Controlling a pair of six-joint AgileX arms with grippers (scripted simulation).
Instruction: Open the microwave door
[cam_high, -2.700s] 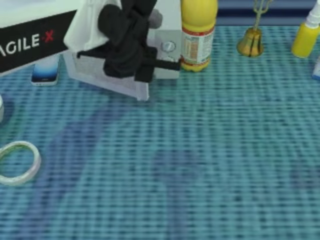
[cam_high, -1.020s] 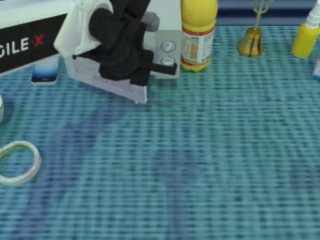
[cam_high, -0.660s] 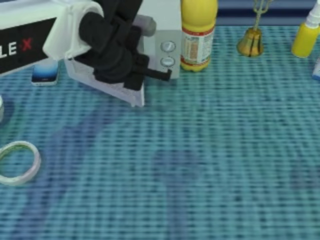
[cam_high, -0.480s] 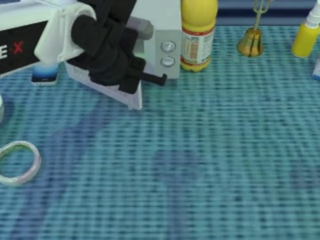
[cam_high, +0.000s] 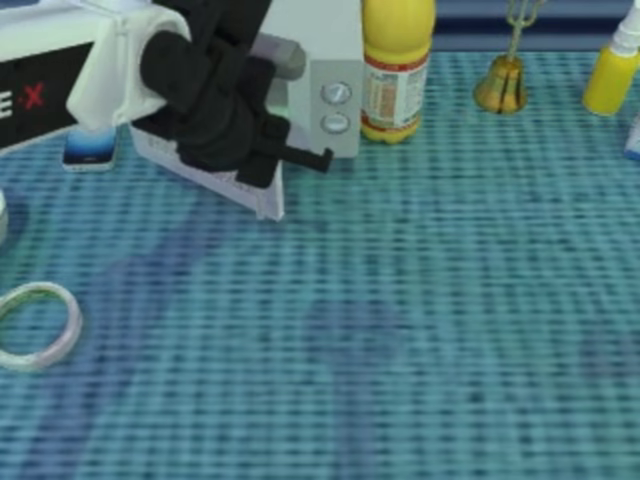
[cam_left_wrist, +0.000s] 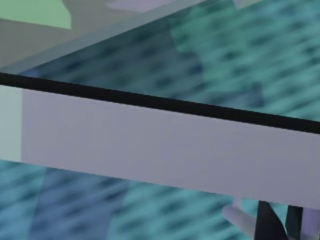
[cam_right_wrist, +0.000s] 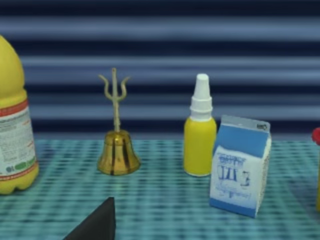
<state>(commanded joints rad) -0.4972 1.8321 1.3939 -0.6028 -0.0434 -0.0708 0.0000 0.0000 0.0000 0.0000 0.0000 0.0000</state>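
The white-grey microwave (cam_high: 335, 75) stands at the table's far edge, left of centre, both round knobs showing on its side panel. The microwave door (cam_high: 262, 196) is swung out toward the left, its free edge pointing at the table's front. My left gripper (cam_high: 285, 160) sits over the door's free end, shut on it, one black finger sticking out to the right. In the left wrist view the door's pale edge (cam_left_wrist: 170, 145) crosses the picture, a patch of green interior (cam_left_wrist: 35, 12) lies beyond it, and my left gripper (cam_left_wrist: 277, 227) is beside a pale rod. My right gripper (cam_right_wrist: 95, 225) shows only a dark tip.
A yellow bottle (cam_high: 397, 65) stands close to the right of the microwave. Farther right are a brass bell (cam_high: 503, 85) and a yellow dropper bottle (cam_high: 612, 70); a milk carton (cam_right_wrist: 240, 167) is beside it. A phone (cam_high: 90, 145) and a tape ring (cam_high: 38, 325) lie at the left.
My left arm has pulled back to the left with the door, which has swung farther out and uncovered both knobs. In the last half second hardly anything has moved.
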